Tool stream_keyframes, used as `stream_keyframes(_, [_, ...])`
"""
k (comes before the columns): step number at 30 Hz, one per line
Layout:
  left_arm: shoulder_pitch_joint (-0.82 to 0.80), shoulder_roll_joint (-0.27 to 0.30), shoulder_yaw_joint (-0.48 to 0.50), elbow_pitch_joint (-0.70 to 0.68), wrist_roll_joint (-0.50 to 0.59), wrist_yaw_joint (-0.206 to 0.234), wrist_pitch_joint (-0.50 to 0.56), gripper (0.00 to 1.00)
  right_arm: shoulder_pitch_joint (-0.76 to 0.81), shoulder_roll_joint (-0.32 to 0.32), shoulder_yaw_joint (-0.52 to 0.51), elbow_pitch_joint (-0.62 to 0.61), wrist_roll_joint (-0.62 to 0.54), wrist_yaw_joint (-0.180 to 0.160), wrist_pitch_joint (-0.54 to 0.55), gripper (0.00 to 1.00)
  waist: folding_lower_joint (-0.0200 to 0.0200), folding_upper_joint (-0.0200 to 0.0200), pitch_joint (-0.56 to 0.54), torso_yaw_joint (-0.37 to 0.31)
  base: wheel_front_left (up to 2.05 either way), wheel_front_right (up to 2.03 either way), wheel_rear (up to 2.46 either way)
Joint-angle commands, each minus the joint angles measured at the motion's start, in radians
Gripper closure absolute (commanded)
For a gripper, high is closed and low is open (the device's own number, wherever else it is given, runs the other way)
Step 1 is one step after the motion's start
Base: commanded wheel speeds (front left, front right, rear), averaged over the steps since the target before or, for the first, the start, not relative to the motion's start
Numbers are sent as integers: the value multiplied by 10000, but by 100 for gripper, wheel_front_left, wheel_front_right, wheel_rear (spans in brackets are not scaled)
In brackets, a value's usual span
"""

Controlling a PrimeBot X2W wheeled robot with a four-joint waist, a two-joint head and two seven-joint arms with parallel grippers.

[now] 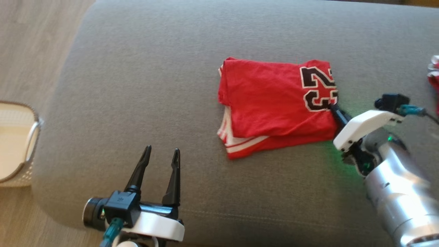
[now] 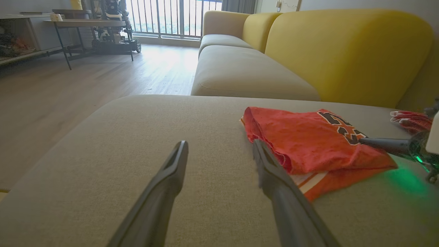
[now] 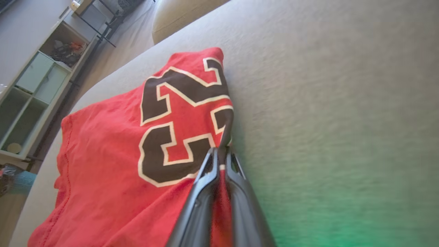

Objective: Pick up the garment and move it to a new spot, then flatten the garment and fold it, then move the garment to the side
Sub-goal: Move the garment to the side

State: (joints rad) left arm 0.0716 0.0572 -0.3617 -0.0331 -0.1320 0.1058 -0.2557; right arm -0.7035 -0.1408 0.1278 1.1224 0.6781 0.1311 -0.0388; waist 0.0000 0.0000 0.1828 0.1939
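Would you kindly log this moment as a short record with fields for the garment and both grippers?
garment: red jersey, folded, lying on the grey cushion
right gripper: shut on the jersey's edge by the number
left gripper: open, clear of the jersey, holding nothing
nearby: another red item at the cushion's right; basket beyond its left end

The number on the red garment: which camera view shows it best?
The right wrist view: the number is large and close, with the shut right gripper pinching the garment edge beside it. The head view shows it smaller, at the garment's right end. The left wrist view shows it small and foreshortened.
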Motion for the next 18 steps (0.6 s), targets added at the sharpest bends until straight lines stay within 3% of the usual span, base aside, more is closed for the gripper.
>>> stream_keyframes(1, [-297,-70,378,-341,96,33,-61,0,-479,-293,211,-205,-71,-4,-241,100,0,0,-40,-299,0,0,0])
stream_keyframes(9, [-444,-70,473,-309,142,-124,-61,0,-1419,-1133,516,-125,-530,-4,-879,100,0,0,9,-1571,0,0,0])
stream_keyframes(18, [-642,-70,566,-259,277,-206,-61,0,-2794,-2089,475,23,-824,-4,-1161,100,0,0,257,-2406,0,0,0])
